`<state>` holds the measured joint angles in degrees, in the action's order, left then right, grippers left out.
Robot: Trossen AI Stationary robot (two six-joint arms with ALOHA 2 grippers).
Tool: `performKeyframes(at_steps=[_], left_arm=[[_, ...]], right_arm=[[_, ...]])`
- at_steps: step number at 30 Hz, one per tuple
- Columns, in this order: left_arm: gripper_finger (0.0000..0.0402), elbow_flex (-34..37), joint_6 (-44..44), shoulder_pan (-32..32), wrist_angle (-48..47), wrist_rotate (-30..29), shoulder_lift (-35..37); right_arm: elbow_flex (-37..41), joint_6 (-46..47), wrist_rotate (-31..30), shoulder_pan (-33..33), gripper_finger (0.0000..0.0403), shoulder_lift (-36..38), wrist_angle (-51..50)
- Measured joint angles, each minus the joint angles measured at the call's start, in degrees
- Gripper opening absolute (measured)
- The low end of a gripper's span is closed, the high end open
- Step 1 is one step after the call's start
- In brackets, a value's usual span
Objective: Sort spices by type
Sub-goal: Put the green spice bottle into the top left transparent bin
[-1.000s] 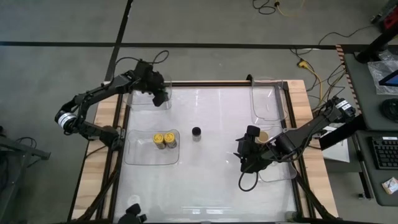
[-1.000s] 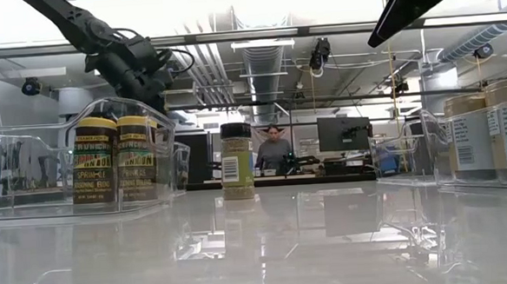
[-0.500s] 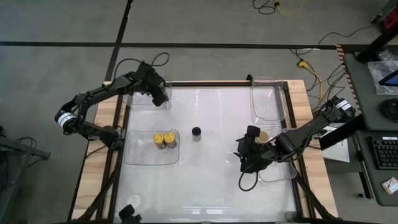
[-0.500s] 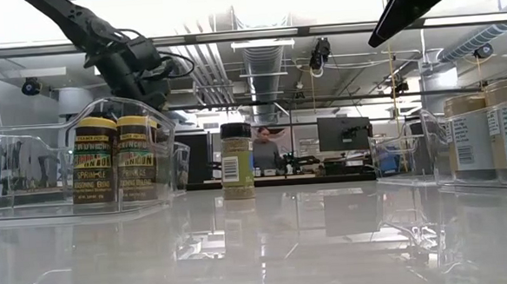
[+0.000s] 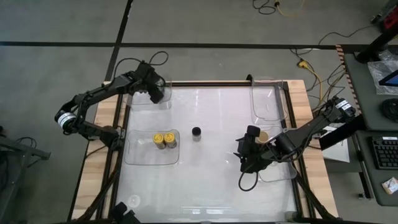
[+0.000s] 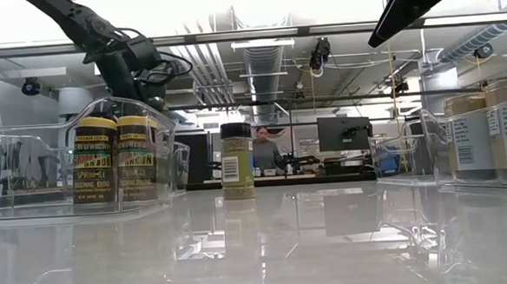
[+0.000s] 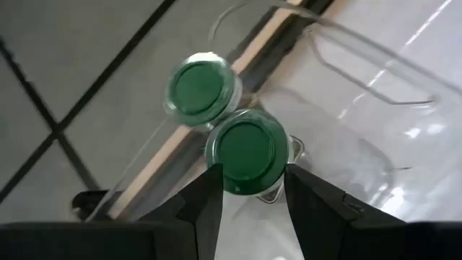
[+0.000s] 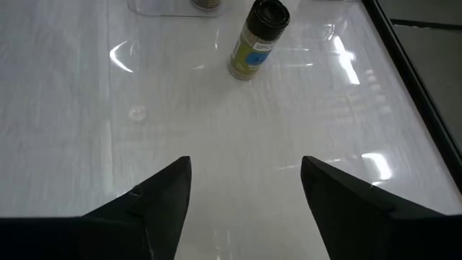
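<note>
From above, the left hand (image 5: 157, 92) is seen over the far-left tray (image 5: 163, 79); the right hand (image 5: 247, 155), spread and empty, waits near the right trays.

In the left wrist view, a green-lidded jar (image 7: 247, 152) is standing upright, axis vertical, lid upward, beside its twin (image 7: 201, 89).

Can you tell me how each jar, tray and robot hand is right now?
Green-lid jars: two, upright, side by side in the far left tray.
Yellow-lid jars: two, upright, together in the near left tray.
Black-lid jar: upright, alone on the table.
Left gripper: above the green-lid jars, fingers either side of one.
Right gripper: open, empty, facing the black-lid jar.
</note>
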<state>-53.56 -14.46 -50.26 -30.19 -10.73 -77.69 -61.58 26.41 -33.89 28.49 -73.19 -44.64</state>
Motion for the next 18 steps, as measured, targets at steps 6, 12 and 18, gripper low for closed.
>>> performKeyframes(at_steps=[6, 12, 18], left_arm=[[0.0132, -0.11, -0.07, -0.11, -1.32, -1.40, 0.00], [0.0132, -0.15, -0.02, -0.09, -4.03, -4.10, 0.00], [0.0132, -0.15, 0.73, -0.24, -5.28, -9.42, 0.09]], right_arm=[[0.00, 0.00, 0.00, 0.00, 0.0247, 0.00, 0.00], [0.00, 0.00, 0.00, 0.00, 0.0236, 0.02, -0.02], [0.00, 0.00, 0.00, 0.00, 0.0234, 0.00, -0.02]])
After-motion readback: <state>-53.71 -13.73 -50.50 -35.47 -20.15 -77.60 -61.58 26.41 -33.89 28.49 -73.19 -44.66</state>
